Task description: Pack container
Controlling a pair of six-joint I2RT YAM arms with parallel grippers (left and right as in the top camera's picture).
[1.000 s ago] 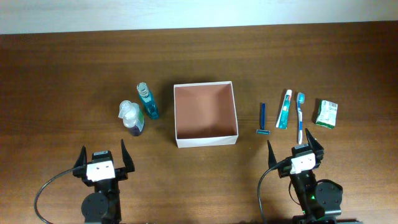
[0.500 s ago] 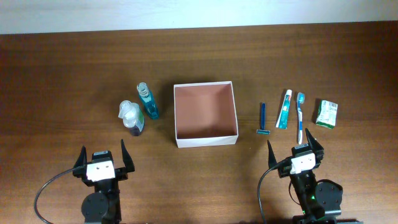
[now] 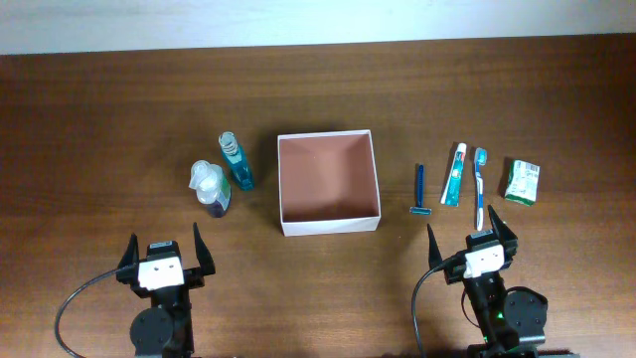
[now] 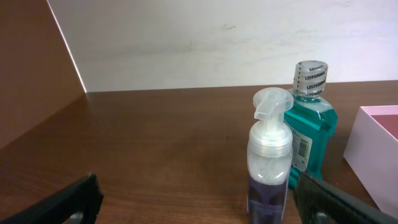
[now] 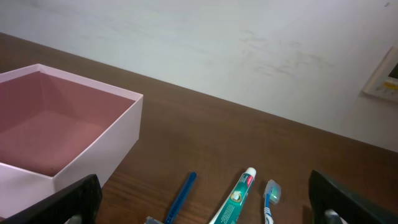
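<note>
Container (image 3: 331,225) empty | left gripper (image 3: 164,244), right gripper (image 3: 469,235): fingers apart, idle | right should pinch razor (image 3: 418,181) mid-handle across its width, seemingly flat, descending low.

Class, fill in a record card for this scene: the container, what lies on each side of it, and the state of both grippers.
container: square white box, reddish-brown inside, nothing in it
left of it: mouthwash bottle, pump bottle, both upright
right of it: razor, toothpaste, toothbrush, green packet
left gripper: open, holding nothing
right gripper: open, holding nothing, near the toothbrush handle
</note>
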